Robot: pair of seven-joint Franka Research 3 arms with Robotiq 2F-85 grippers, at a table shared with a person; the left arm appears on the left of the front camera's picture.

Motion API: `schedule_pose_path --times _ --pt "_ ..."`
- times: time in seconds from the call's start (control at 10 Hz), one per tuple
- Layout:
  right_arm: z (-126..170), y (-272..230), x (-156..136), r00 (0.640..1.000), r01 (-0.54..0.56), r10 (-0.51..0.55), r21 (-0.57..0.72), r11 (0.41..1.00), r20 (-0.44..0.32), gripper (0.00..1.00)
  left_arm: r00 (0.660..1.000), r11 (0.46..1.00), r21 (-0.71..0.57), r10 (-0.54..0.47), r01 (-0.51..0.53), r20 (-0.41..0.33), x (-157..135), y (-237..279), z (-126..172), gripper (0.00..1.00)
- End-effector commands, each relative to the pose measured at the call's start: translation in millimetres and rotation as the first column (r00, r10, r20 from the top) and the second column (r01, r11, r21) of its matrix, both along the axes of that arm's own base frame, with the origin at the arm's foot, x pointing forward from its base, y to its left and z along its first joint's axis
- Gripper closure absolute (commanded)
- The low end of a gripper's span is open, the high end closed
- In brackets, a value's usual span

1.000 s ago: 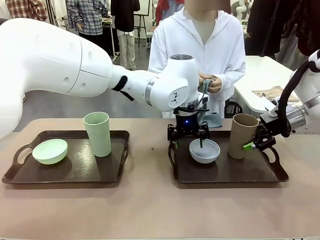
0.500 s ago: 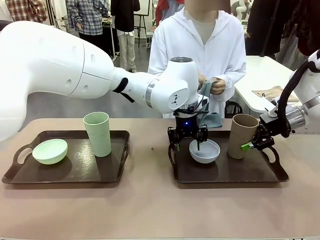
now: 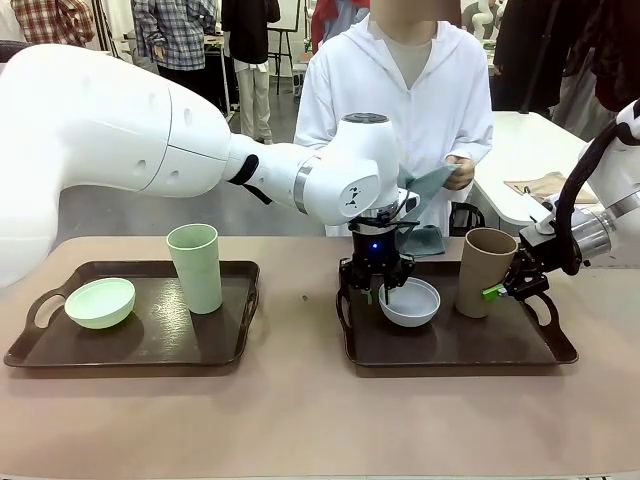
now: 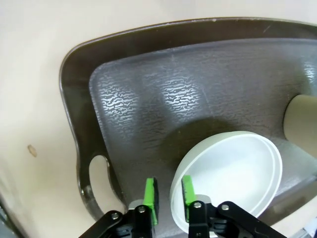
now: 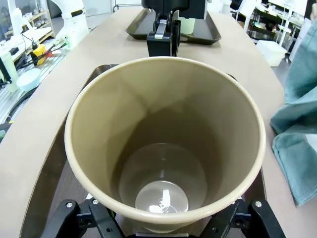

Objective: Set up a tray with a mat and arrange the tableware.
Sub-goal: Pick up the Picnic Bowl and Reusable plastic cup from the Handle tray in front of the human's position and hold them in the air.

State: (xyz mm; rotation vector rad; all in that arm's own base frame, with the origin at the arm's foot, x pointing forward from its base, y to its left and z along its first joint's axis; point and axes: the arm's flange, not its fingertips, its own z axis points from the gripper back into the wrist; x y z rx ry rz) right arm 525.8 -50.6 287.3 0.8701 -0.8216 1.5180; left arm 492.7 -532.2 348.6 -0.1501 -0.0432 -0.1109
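The white bowl (image 3: pixel 412 303) (image 4: pixel 233 173) and the tall brown cup (image 3: pixel 483 272) (image 5: pixel 163 144) stand in the right dark tray (image 3: pixel 460 352) (image 4: pixel 148 99). My left gripper (image 3: pixel 376 292) (image 4: pixel 169 198) has reached across and straddles the bowl's near-left rim. Its jaws are narrow, with a strip of tray still showing between the outer pad and the rim. My right gripper (image 3: pixel 497 291) holds the cup low on its side, and the cup hides the fingertips in the right wrist view. Across the table, the person's hands hold up a teal cloth mat (image 3: pixel 428 182).
The left tray (image 3: pixel 150 348) carries a pale green bowl (image 3: pixel 100 302) and a tall green cup (image 3: pixel 196 268). The lower part of the person's teal cloth (image 3: pixel 425 240) (image 5: pixel 297 124) lies behind the right tray. Bare tabletop runs along the front edge and between the trays.
My left jaws have narrowed around the bowl's rim. My right gripper has edged in against the cup. The person has spread the teal cloth out to the right.
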Motion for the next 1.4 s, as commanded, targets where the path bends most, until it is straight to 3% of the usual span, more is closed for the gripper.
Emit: schedule_pose_path --times 0.0,0.1,0.2,0.3,0.5,0.6,0.8,0.9,1.0,1.3 --pt "-5.6 -0.6 4.3 1.000 0.011 -0.011 -0.007 1.000 -0.017 0.76 1.000 1.000 0.005 0.007 -0.007 -0.008 -1.3 -2.8 2.1 1.00" --pt "-5.9 -1.4 4.5 1.000 0.017 -0.018 -0.013 1.000 -0.025 1.00 1.000 1.000 0.004 0.008 -0.008 -0.009 -1.5 -2.4 2.6 1.00" --pt "-5.9 -2.7 4.8 0.999 0.025 -0.026 -0.018 1.000 -0.033 0.76 1.000 1.000 0.002 0.007 -0.007 -0.010 -2.0 -1.5 3.7 1.00" --pt "-6.2 -3.7 5.0 0.999 0.031 -0.032 -0.023 0.999 -0.038 1.00 1.000 1.000 -0.003 0.007 -0.007 -0.010 -2.1 0.0 5.4 1.00" --pt "-6.0 1.7 4.8 0.998 0.044 -0.052 -0.153 0.987 -0.047 1.00 1.000 1.000 0.015 0.015 -0.015 0.000 -5.5 4.2 10.4 1.00" --pt "-0.2 -2.1 0.9 1.000 0.018 -0.018 -0.007 1.000 -0.022 1.00 1.000 1.000 -0.005 0.000 0.000 0.001 -0.5 -1.1 2.6 1.00" --pt "-0.2 -2.1 0.9 1.000 0.018 -0.018 -0.007 1.000 -0.022 1.00 1.000 1.000 -0.005 0.000 0.000 0.001 -0.5 -1.1 2.6 1.00" --pt "2.9 -2.0 2.3 0.999 0.026 -0.027 -0.027 0.999 -0.028 0.16 1.000 1.000 -0.003 0.000 0.000 0.000 -0.3 -0.8 2.3 0.96" --pt "12.5 -6.5 -3.8 1.000 0.006 -0.006 0.002 1.000 -0.001 0.16 1.000 0.998 -0.056 0.025 -0.025 -0.001 -7.0 16.7 13.9 0.96" --pt "91.9 -3.5 -40.1 0.998 -0.015 0.019 -0.054 0.998 0.065 0.16 0.993 0.997 -0.081 0.001 0.009 0.121 -49.0 27.8 94.5 0.96"
